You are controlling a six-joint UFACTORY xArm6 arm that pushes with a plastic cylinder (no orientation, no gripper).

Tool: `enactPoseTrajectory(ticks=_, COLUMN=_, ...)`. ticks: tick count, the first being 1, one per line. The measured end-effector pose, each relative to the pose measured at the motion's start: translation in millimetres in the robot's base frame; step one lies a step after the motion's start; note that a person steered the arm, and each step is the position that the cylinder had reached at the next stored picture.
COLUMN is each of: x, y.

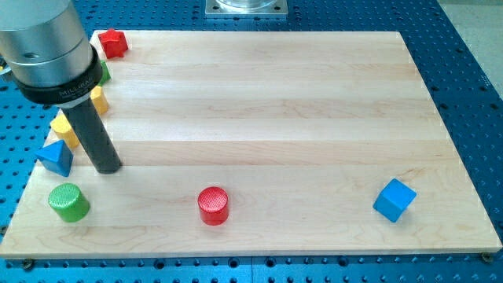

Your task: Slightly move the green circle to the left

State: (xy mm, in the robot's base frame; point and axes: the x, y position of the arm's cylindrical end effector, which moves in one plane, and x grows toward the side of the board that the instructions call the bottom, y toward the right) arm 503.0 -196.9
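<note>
The green circle [68,202] is a short green cylinder near the board's bottom-left corner. My tip [106,167] rests on the board a little above and to the right of it, apart from it. The dark rod rises toward the view's top left into the grey arm body [45,47]. A blue triangle [56,158] lies just left of the tip, above the green circle.
A yellow block [64,130] and another yellow block [98,100] sit by the left edge, partly behind the rod. A green block [104,73] peeks out under the arm. A red block [114,42] is top left. A red cylinder [213,205] is bottom centre. A blue cube [394,200] is bottom right.
</note>
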Motion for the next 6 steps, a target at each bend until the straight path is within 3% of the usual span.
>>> enactPoseTrajectory(ticks=4, x=17, y=-4)
enactPoseTrajectory(ticks=6, x=53, y=-21)
